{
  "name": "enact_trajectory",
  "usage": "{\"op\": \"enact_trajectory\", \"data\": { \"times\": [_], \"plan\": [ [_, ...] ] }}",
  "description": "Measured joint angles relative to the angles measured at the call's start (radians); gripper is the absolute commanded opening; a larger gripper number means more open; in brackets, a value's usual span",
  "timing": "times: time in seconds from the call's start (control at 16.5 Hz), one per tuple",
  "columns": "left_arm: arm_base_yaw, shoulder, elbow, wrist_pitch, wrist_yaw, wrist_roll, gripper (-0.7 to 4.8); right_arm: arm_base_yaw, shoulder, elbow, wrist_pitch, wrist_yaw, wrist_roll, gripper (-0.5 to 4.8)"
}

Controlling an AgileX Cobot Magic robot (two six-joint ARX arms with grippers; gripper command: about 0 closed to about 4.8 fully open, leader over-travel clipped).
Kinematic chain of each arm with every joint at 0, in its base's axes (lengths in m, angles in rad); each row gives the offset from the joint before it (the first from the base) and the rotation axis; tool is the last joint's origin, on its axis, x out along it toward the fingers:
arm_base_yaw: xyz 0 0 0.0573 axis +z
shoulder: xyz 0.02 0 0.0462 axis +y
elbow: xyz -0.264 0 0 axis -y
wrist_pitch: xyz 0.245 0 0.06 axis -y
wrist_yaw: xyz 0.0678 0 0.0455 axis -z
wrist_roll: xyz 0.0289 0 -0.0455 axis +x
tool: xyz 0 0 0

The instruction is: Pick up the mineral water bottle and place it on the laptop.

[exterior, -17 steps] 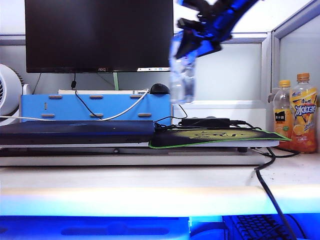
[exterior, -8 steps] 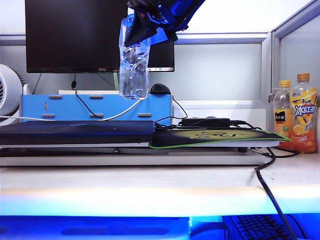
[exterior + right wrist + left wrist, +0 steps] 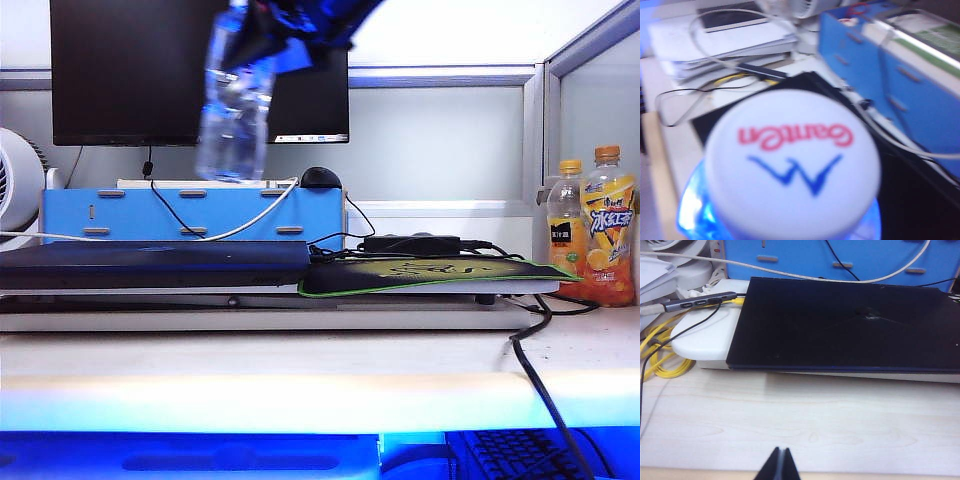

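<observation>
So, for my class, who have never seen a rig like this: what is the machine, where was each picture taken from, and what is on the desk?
It is a two-armed robot, each arm ending in a pincer. One picture looks at the desk from the front; the others come from cameras on each wrist. The right pincer holds the mineral water bottle up in the air above the laptop; its camera looks straight down on the white cap. The left pincer, shut and empty, rests low before the laptop. Also there: a monitor, a mouse pad and two orange drink bottles.
</observation>
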Motion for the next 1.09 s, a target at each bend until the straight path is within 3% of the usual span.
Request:
{"op": "enact_trajectory", "data": {
  "times": [0.24,0.54,0.85,1.09],
  "plan": [
    [0.0,0.0,0.0,0.0,0.0,0.0,-0.02,0.071,0.0,0.0,0.018,-0.003,0.003,-0.05],
    [0.0,0.0,0.0,0.0,0.0,0.0,-0.02,0.045,0.043,0.0,-0.006,0.001,0.004,-0.05],
    [0.0,0.0,0.0,0.0,0.0,0.0,-0.02,0.045,0.147,0.0,0.175,0.025,0.045,-0.05],
    [0.0,0.0,0.0,0.0,0.0,0.0,-0.02,0.037,0.195,0.005,0.232,0.045,0.045,-0.05]
  ]
}}
